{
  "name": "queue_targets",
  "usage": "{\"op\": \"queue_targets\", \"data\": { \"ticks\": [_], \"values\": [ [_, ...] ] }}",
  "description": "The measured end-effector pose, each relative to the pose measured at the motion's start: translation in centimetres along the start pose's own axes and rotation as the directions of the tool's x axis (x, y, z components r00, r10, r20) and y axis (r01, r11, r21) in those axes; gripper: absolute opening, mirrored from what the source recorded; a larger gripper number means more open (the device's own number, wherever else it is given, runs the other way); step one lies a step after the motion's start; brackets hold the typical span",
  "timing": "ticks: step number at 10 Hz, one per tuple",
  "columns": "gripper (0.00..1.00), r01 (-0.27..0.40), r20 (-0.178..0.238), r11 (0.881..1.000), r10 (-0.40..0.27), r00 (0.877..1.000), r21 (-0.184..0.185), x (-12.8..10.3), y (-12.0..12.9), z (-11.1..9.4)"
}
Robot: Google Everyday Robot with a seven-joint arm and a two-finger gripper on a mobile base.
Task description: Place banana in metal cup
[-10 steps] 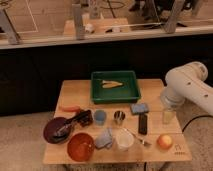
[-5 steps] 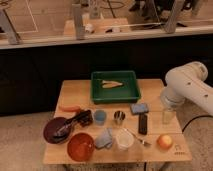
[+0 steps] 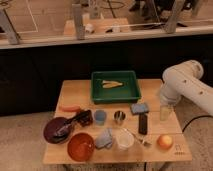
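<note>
The banana (image 3: 111,83), pale yellow-tan with pointed ends, lies in the green tray (image 3: 116,95) at the back of the wooden table. In front of the tray, at the table's middle, stands the small metal cup (image 3: 119,116), upright and with a dark inside. My white arm comes in from the right. Its gripper (image 3: 165,111) hangs over the table's right edge, well to the right of both cup and banana. It is open and holds nothing.
A light blue cup (image 3: 100,117) stands just left of the metal cup, with a white cup (image 3: 124,139) in front. Also on the table: blue sponge (image 3: 139,108), black bar (image 3: 142,124), orange fruit (image 3: 164,141), orange bowl (image 3: 80,146), purple bowl (image 3: 57,130), carrot-like piece (image 3: 70,108).
</note>
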Motion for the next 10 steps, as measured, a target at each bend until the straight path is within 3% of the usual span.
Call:
{"op": "queue_targets", "data": {
  "ticks": [5,7,8,10],
  "values": [
    [0.8,0.084,0.092,0.992,-0.093,0.991,0.097,-4.0,-10.9,3.5],
    [0.8,0.106,0.125,0.988,-0.12,0.985,0.112,-6.3,-14.5,5.1],
    [0.8,0.109,0.141,0.987,-0.125,0.982,0.114,-7.2,-15.2,5.5],
    [0.8,0.107,0.136,0.988,-0.122,0.983,0.114,-6.8,-15.4,5.7]
  ]
}}
